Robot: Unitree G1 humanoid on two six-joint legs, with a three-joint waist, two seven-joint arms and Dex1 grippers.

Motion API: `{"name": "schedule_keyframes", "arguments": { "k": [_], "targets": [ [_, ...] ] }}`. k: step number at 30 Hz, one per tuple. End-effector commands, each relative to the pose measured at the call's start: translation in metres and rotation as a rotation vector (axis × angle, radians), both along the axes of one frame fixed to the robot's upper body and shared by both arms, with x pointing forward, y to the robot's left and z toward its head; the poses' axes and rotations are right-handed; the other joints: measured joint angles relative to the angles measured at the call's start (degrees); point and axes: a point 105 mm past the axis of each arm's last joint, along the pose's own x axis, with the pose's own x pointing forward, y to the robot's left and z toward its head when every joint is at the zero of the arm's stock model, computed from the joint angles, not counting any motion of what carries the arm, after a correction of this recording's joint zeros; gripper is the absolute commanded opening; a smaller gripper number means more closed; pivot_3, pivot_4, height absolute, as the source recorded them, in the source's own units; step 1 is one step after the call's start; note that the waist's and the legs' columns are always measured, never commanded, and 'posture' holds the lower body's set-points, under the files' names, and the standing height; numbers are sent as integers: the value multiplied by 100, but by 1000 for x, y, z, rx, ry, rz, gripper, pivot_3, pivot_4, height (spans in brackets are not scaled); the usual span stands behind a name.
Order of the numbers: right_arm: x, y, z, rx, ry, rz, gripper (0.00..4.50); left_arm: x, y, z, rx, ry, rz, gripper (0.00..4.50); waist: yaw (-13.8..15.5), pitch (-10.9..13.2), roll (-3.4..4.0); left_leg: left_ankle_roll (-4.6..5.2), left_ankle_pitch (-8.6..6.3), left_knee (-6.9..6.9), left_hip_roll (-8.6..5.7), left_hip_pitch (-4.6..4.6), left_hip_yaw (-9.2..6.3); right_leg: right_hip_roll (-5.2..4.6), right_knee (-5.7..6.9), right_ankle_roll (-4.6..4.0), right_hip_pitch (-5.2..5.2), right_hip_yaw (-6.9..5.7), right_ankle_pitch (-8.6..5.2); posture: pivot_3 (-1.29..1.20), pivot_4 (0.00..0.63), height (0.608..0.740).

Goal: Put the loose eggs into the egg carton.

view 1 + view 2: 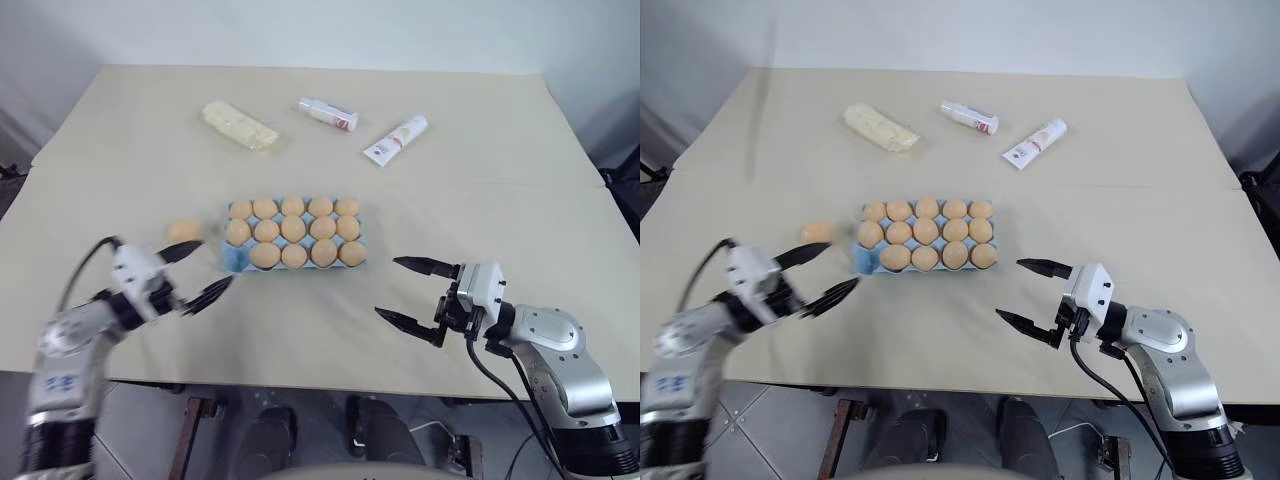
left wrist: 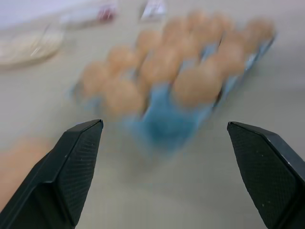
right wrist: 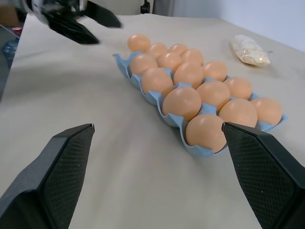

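I hold both claws spread: left gripper (image 1: 200, 274) nears the last egg (image 1: 184, 231) beside the carton (image 1: 236, 259), apparently one cup free; right gripper (image 1: 412, 293) waits.

Egg carton (image 1: 232, 258): light blue moulded tray, flat on table, fourteen cups filled with brown-orange eggs (near-left corner cup vacant). One loose egg (image 1: 184, 231) lies on its side just beside the carton's left end.
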Motion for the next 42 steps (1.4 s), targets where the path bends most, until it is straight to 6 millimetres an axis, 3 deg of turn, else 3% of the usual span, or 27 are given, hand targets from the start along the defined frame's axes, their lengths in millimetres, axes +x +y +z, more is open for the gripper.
{"name": "schedule_keyframes", "arguments": {
  "k": [1,5,10,19,24,29,32,36,39,42],
  "targets": [
    [2,7,14,18,-57,53,4500,-20,42,7,2,-22,114,4453,-2,0,0,2,0,1,0,0,0,-3,0,0,1,0,0,0,150,740],
    [4,11,18,23,-67,77,4500,-36,73,5,9,-29,228,4453,13,0,-1,2,-1,-4,2,-1,-3,-3,-4,-4,0,-3,-2,0,150,740],
    [6,16,20,30,-72,95,4500,-35,72,5,-31,-69,271,4453,110,0,-1,5,-3,-3,1,-4,-5,-6,-9,-4,2,-6,-2,0,150,740],
    [9,19,23,29,-85,96,4500,48,32,7,-194,-69,286,4453,131,-4,-8,1,1,6,-2,-3,-11,-5,1,1,5,-14,2,0,150,740],
    [9,20,24,38,-95,79,4500,92,19,6,-190,-28,292,4453,64,-4,-8,-3,1,0,-4,-6,-3,3,4,4,-8,-12,4,0,150,740],
    [6,21,22,49,-94,64,4500,111,16,-4,-134,27,298,4453,10,-4,-9,-5,1,0,-5,-10,0,5,6,5,-12,-12,4,0,150,740],
    [4,20,23,57,-94,55,4500,112,17,-8,-121,48,287,3890,-16,-4,-10,-5,1,4,-7,-10,1,3,10,6,-12,-10,4,0,150,740],
    [2,21,23,68,-94,56,4500,107,19,-12,-127,68,271,2613,-9,-3,-11,-9,4,7,-5,-8,-1,3,21,6,-13,-11,4,0,150,740],
    [1,23,24,76,-98,62,4500,104,13,9,-190,-24,215,1830,-11,-2,-12,-11,6,9,-6,-6,-2,3,27,5,-12,-10,4,0,150,740],
    [1,24,25,81,-102,59,4500,91,-7,36,-212,-136,56,1830,-9,-3,-12,-11,7,10,-5,-7,-3,0,27,5,-12,-10,4,0,150,740]
  ]
}}
